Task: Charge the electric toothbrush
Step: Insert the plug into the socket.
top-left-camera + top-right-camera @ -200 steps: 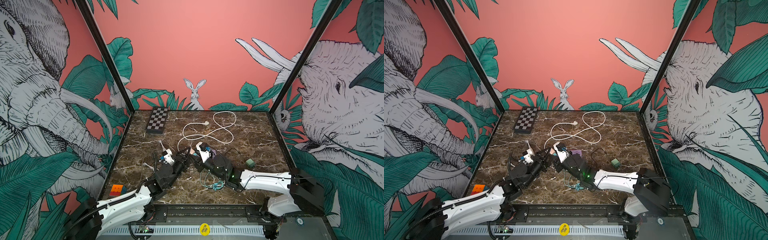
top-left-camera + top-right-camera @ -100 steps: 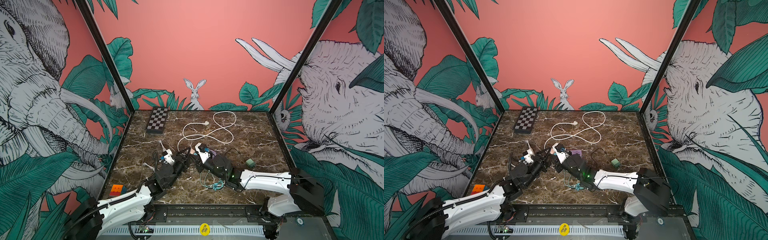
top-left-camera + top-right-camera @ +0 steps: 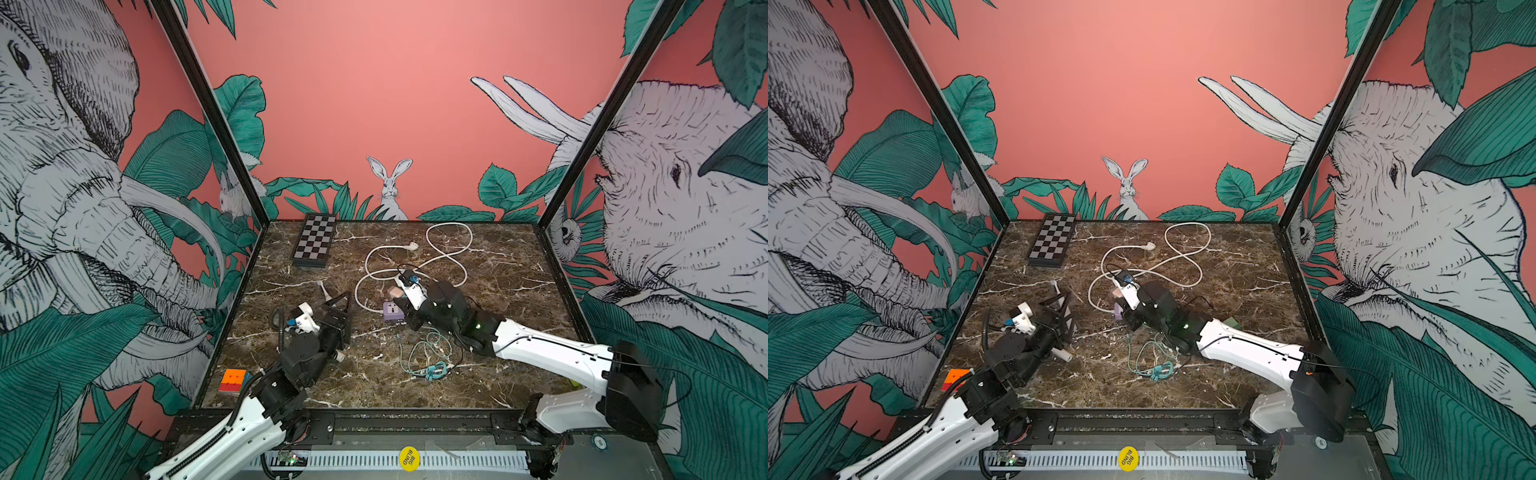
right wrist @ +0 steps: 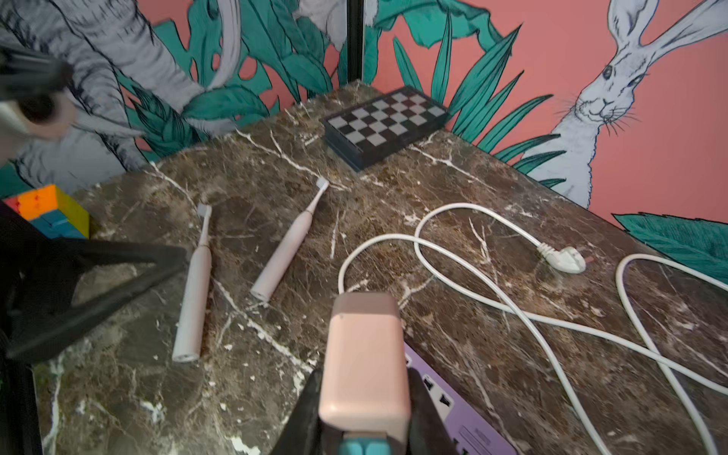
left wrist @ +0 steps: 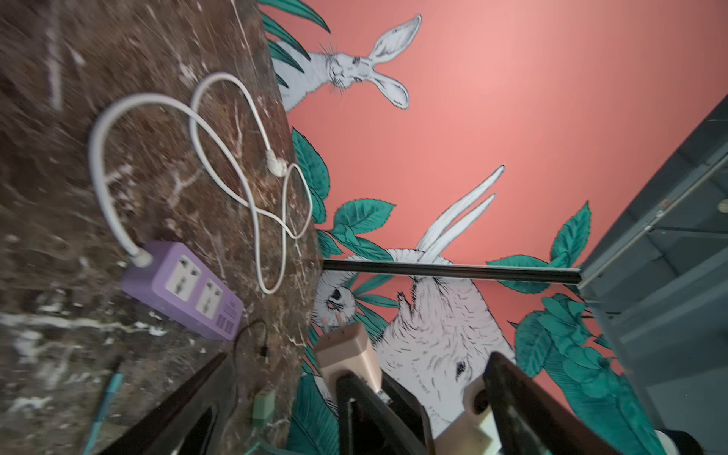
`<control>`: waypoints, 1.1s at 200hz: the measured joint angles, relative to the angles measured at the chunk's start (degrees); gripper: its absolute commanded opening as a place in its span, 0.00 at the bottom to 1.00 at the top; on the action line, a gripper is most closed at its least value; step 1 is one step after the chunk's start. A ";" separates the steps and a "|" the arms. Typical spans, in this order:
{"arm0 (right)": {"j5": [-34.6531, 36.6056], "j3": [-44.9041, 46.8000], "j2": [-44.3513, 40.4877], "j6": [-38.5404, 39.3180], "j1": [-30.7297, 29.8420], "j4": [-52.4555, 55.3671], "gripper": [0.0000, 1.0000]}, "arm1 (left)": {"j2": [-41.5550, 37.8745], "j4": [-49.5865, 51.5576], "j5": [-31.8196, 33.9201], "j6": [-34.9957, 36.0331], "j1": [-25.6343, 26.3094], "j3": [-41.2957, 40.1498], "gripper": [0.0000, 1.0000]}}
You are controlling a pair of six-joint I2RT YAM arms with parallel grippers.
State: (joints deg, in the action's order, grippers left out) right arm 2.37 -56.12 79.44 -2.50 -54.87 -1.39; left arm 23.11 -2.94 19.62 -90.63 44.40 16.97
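Note:
Two pale pink electric toothbrushes lie flat on the marble: one (image 4: 193, 299) beside my left gripper, the other (image 4: 287, 252) a little farther back. In a top view only the farther brush's head (image 3: 321, 285) and the nearer one's base (image 3: 338, 356) show past my left arm. My left gripper (image 3: 338, 307) stands wide open and holds nothing. My right gripper (image 4: 364, 394) is shut on a pink charger block (image 4: 364, 354), held high above the purple power strip (image 3: 392, 311). A teal plug (image 4: 362, 447) sits in the block's rear end.
The strip's white cord (image 3: 453, 253) loops across the back, ending in a loose plug (image 3: 411, 246). A chessboard (image 3: 313, 241) lies back left and a colour cube (image 3: 233, 380) front left. The teal cable (image 3: 428, 361) is tangled at the front middle, with a green adapter (image 3: 1230, 322) behind my right arm.
My left gripper has opened wide and drawn back a little to the left, away from the pink block. My right gripper has closed tighter on the block and keeps it.

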 measured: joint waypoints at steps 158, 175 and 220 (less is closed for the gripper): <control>5.66 -64.26 46.42 35.32 2.58 67.14 0.00 | -8.87 47.43 5.03 17.00 -3.32 7.48 0.99; 6.88 -68.43 49.11 37.77 2.73 68.98 0.00 | -8.87 48.43 5.38 17.40 -3.32 7.48 0.99; 6.99 -74.86 52.92 43.41 2.99 73.09 0.00 | -8.87 49.62 5.77 17.44 -3.32 7.48 0.99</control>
State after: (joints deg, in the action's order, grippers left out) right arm 9.37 -130.98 132.35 40.91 -51.88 71.70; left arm 14.24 46.68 25.39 -73.19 41.08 24.45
